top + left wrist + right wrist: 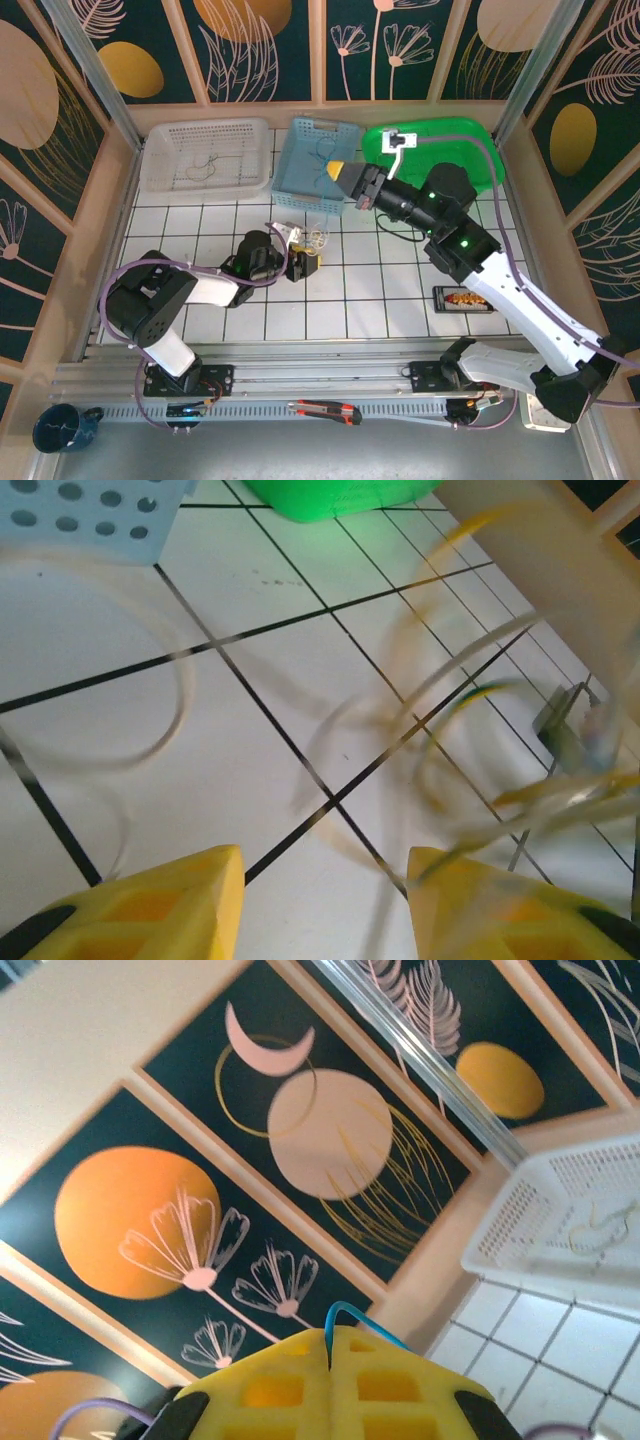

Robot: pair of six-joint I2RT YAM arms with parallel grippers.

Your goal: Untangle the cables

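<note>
On the white tiles (380, 300) just ahead of the left gripper (303, 262), the cables (314, 238) lie in a small loose knot, and the risk sits there; the gripper's yellow fingers (170, 905) stand apart with pale and yellowish strands crossing the gap, so closing here could pinch several loops at once; a lift would then likely draw the knot tighter instead of freeing one wire; the strands are blurred in the left wrist view, so I cannot tell which lies deepest between the jaws. The right gripper (342, 173) is clamped on a blue cable (346, 1309) above the blue basket (300, 135); I cannot tell whether its far end runs back into the knot; if it does, a pull from either arm could jerk it. The cables look thin, limp and springy, curling in open loops; a thin wire (205, 165) lies in the white basket (160, 150).
</note>
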